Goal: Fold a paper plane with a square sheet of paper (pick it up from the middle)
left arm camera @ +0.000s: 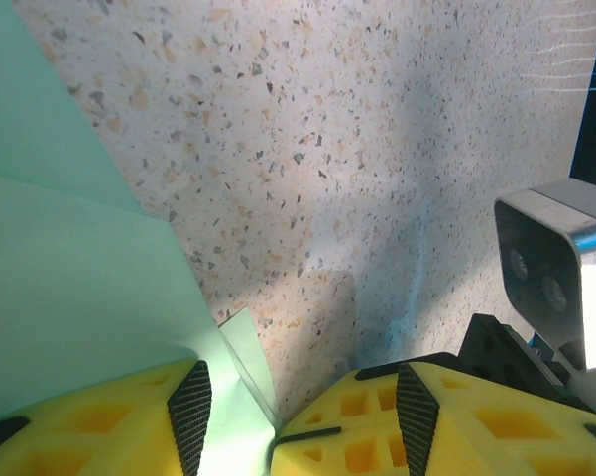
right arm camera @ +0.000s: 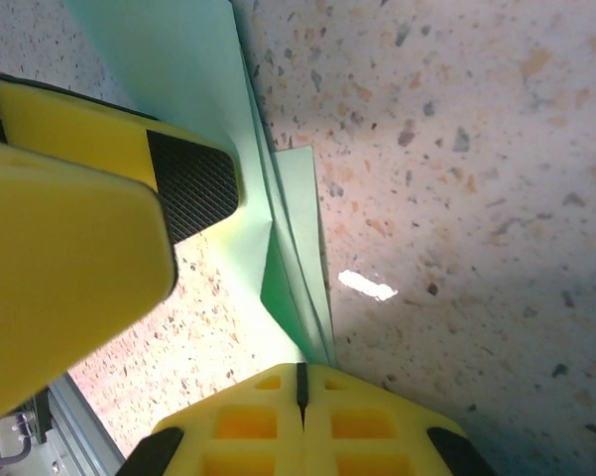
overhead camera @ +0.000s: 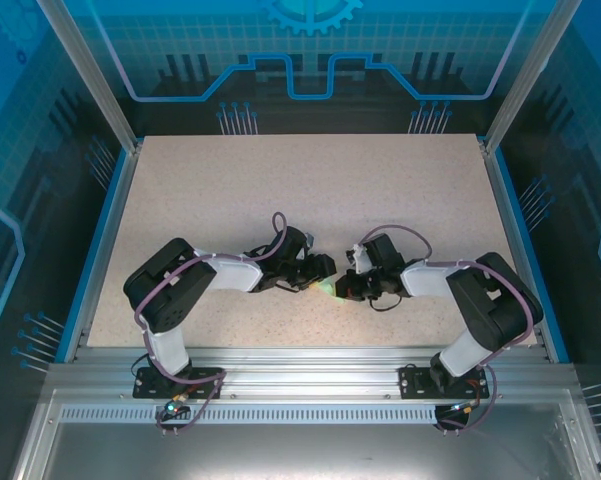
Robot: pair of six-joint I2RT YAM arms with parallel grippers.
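Note:
The square sheet of paper (left arm camera: 69, 278) is pale mint green and folded into creased layers. From above it is a small green patch (overhead camera: 326, 289) between the two grippers at the table's middle. My right gripper (right arm camera: 299, 382) is shut on the narrow end of the folded layers (right arm camera: 296, 248). My left gripper (left arm camera: 300, 416) stands open, its yellow fingers apart. The paper and the right gripper's shut tip (left arm camera: 337, 426) sit between them. One left finger (right arm camera: 79, 228) lies against the paper's flat side. I cannot tell whether it has the shape of a paper plane.
The speckled tabletop (overhead camera: 310, 190) stretches behind and beside both grippers (overhead camera: 318, 272) (overhead camera: 346, 287). Blue rails (overhead camera: 100, 240) edge its sides and an aluminium frame (overhead camera: 310, 360) runs along the front. The right wrist's camera housing (left arm camera: 550, 273) hangs close beside my left gripper.

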